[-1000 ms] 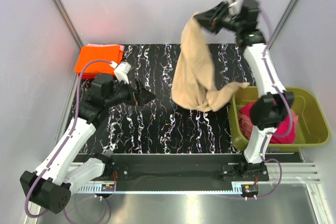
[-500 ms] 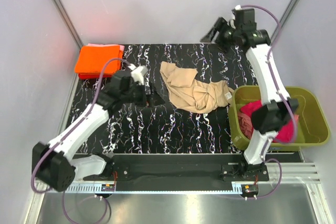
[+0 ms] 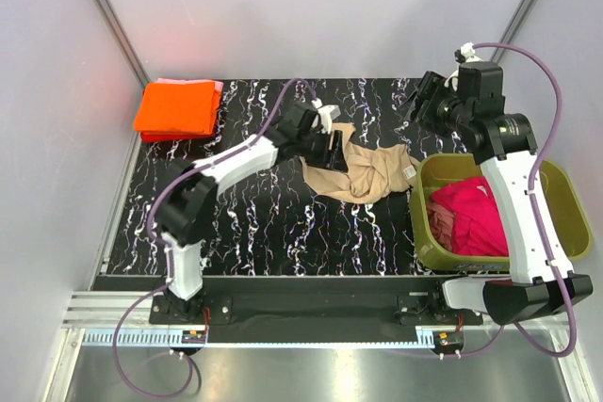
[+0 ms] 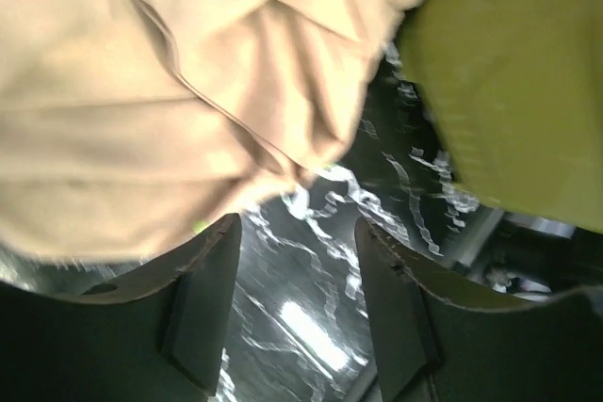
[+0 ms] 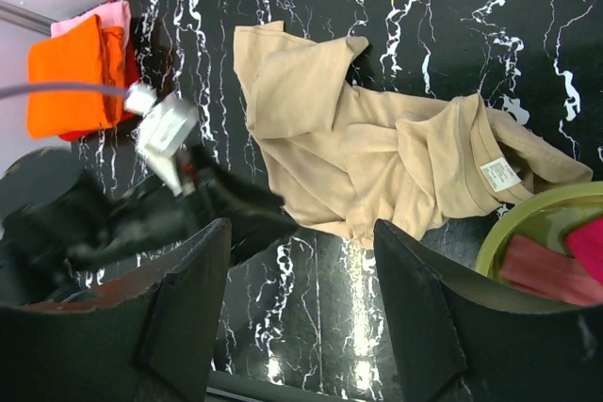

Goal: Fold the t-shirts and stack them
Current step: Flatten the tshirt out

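**Tan-beige t-shirt loose on the table; both grippers empty**

- Left gripper (image 3: 332, 146): jaws parted, nothing between them. It sits low over the marbled table (image 3: 264, 223), at the left edge of the tan-beige t-shirt (image 3: 363, 171), with the cloth just past the fingertips.
- Right gripper (image 3: 422, 101): jaws wide apart and holding nothing. It is raised, with the tan-beige t-shirt lying crumpled and unfolded on the table below and ahead of it.
- Bright orange t-shirt (image 3: 174, 108): folded, well left of the left gripper. A pale pink t-shirt (image 3: 219, 87) shows at its edge.
- Magenta-red t-shirt (image 3: 471, 218): bunched inside the olive-green tub (image 3: 565, 204), on the near side of the right gripper.
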`<state>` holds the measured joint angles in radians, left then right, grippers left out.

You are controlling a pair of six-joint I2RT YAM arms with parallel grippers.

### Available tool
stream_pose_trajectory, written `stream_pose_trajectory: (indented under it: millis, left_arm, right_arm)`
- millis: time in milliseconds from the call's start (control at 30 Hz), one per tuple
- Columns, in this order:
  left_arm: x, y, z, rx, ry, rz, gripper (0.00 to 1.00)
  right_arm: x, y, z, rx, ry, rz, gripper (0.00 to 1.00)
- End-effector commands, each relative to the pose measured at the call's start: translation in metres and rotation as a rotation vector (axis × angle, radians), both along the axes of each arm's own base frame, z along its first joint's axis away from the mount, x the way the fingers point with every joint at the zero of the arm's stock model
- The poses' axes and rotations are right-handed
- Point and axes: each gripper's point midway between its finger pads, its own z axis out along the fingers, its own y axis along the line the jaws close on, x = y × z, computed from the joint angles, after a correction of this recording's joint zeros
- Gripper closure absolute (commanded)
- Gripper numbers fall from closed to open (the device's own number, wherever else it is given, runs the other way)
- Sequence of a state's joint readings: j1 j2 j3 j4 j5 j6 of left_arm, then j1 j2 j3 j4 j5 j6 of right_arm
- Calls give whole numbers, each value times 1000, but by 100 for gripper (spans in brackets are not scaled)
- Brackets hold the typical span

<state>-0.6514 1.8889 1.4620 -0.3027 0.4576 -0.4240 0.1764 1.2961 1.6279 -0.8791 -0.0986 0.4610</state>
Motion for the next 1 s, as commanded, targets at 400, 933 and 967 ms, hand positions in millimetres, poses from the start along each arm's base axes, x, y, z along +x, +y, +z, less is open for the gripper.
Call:
stream_pose_trajectory:
  millis: [400,933,967]
  left_arm:
    - [77,-41,-66,57,-157,-68,36]
    - [95,-66,-68,-27,-149,-49,47]
    - [94,-67,-72,-25,-141,-50,46]
  right_arm:
    - [1,13,6,26,-69,82,31]
    - [4,19,-2,50,-49,105,31]
    - [3,19,-2,51,-49,107,31]
